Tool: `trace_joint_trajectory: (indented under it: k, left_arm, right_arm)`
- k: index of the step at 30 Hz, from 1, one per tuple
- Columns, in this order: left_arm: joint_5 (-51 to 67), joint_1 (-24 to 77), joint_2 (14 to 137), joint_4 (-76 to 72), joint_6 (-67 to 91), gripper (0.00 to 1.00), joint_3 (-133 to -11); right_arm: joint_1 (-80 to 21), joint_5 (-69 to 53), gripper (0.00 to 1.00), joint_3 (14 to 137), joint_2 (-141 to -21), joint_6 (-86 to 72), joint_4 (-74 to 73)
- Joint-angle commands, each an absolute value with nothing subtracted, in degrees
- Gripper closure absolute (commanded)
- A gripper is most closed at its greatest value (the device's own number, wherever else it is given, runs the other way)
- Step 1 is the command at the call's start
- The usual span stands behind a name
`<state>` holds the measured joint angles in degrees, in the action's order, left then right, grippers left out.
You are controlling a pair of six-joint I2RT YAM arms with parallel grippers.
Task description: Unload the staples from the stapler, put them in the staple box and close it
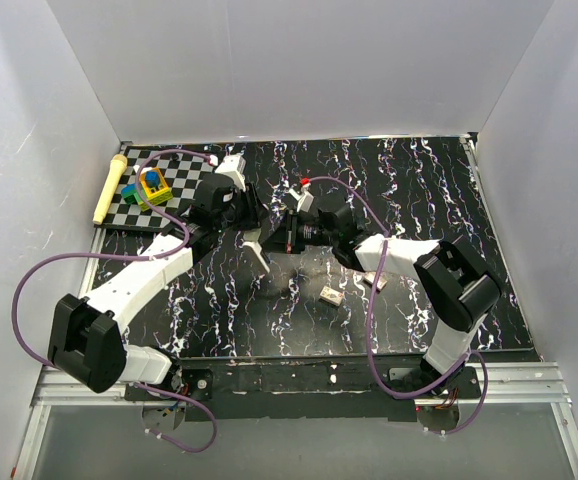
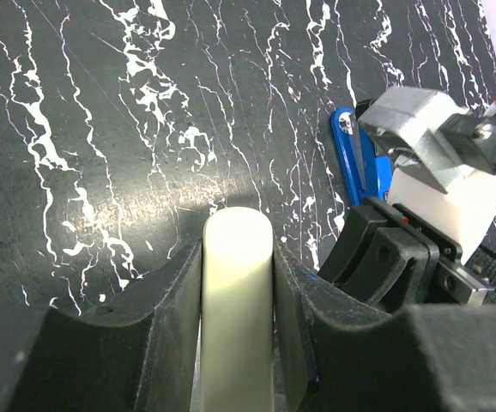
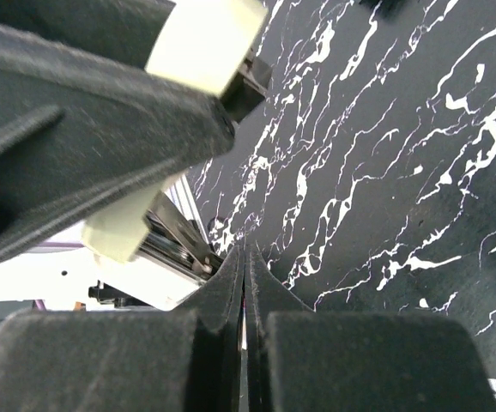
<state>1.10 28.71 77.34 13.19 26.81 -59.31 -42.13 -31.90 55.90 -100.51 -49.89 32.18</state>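
My left gripper (image 2: 238,257) is shut on a cream rounded bar (image 2: 236,283), which sticks out past its fingertips; in the top view the bar (image 1: 263,256) hangs down from the gripper (image 1: 256,236) over the marbled table. A blue tool (image 2: 353,159) lies just beyond the right gripper (image 2: 375,251) in the left wrist view and is hidden in the top view. My right gripper (image 3: 246,257) has its jaws pressed together, with only a thin pale sliver between them. It faces the left gripper at the table's middle (image 1: 289,236), and the cream bar (image 3: 203,36) shows close in front of it.
A checkered board (image 1: 174,205) at the back left carries a yellow, blue and green toy (image 1: 152,187). A yellow cylinder (image 1: 107,190) lies by its left edge. Two small pale pieces (image 1: 331,295) (image 1: 374,281) lie on the table near the right arm. White walls enclose three sides.
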Motion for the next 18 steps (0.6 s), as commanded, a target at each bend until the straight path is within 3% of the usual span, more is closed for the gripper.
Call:
trace_joint_trajectory:
  k: [1,18]
  left_arm:
    - [-2.6,28.3,76.9,5.8,27.8,1.00,-59.0]
    - [-3.3,28.3,78.1,4.3,28.0,1.00,-57.7]
  right_arm:
    - [-44.3,-37.8,0.99,54.3,-100.9,-53.5,37.2]
    - [-44.9,-40.6,0.99,53.9,-101.2,-58.9,43.7]
